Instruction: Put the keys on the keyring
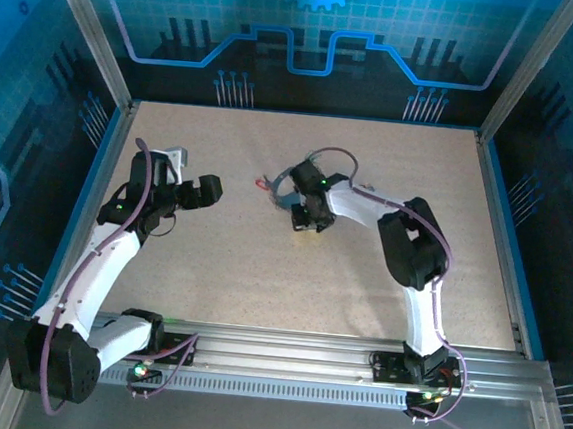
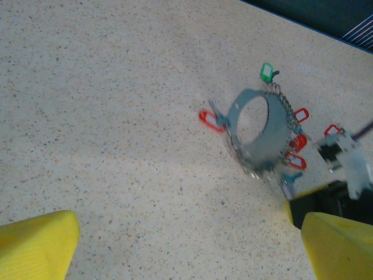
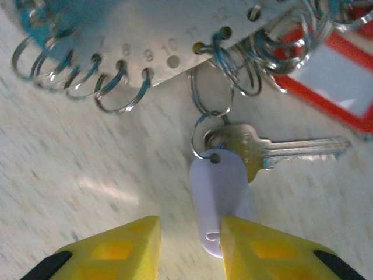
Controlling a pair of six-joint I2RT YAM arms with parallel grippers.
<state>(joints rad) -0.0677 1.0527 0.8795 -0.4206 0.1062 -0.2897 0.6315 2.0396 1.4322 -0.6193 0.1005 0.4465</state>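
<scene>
left arm comes up from its base at the near edge and follows the table's left edge, then the wrist kinks right, so the left gripper points toward the middle with jaws spread wide, yellow fingers way out at either side of the wrist view. right arm climbs from the near-right corner, elbow bent, forearm reaching left to mid-table. there the right gripper aims down close to the surface, its fingertips just a narrow gap apart
</scene>
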